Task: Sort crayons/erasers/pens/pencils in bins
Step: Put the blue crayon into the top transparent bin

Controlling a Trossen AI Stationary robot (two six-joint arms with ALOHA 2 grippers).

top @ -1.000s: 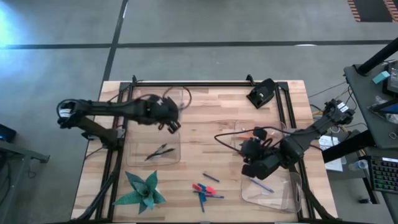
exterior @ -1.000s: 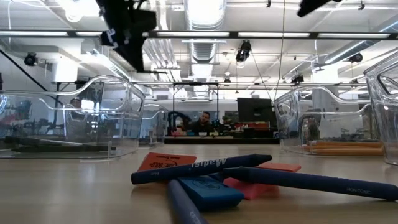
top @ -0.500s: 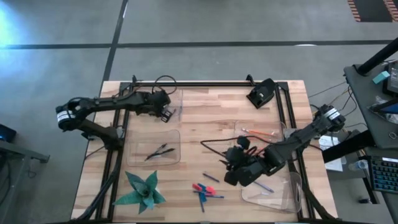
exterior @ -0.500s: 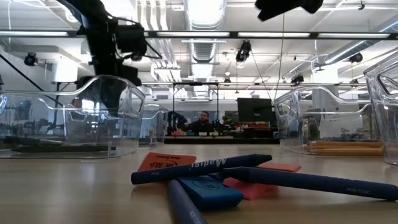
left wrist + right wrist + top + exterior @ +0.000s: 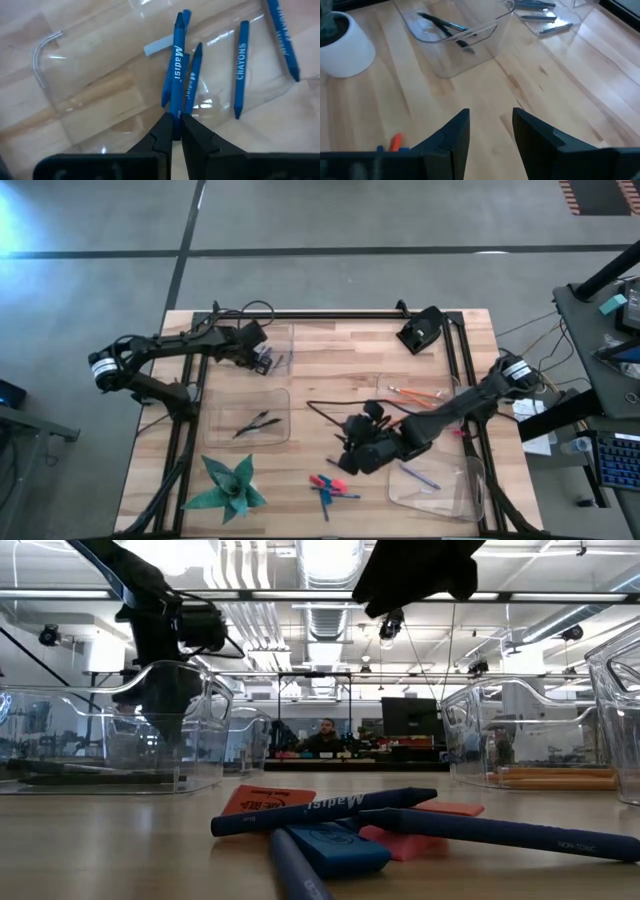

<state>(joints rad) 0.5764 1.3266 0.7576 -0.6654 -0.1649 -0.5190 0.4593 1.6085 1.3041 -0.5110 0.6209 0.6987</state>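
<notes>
My left gripper (image 5: 264, 360) is down in the far-left bin (image 5: 285, 340), shut on a blue crayon (image 5: 175, 75). Other blue crayons (image 5: 240, 65) lie on that bin's floor. My right gripper (image 5: 345, 465) hangs open over bare table, just far of a loose pile (image 5: 325, 485) near the front edge. In the pile, blue crayons (image 5: 320, 812) lie across a pink-red eraser (image 5: 410, 840) and a blue eraser (image 5: 335, 848). Orange pencils (image 5: 415, 393) lie in the far-right bin (image 5: 440, 385). Black pens (image 5: 255, 423) lie in the near-left bin (image 5: 215, 435). My left gripper pinches the blue crayon's near end (image 5: 176, 116) between its two fingertips. The fingers slant steeply down from above and lie along the crayon. It points away from them over the bin's floor. I cannot tell whether its far end rests there.
The near-right bin (image 5: 470, 490) holds one blue stick (image 5: 420, 477). A green folded-paper plant (image 5: 230, 485) in a white pot (image 5: 345, 45) stands near the front left. A black device (image 5: 420, 330) sits at the far edge. Cables trail beside the right arm.
My left gripper, still shut, has swung a little toward the table's left and far edges and sunk into the far-left bin. My right gripper, still open, has gone down and toward the table's left, from over the near-right bin toward the pile.
</notes>
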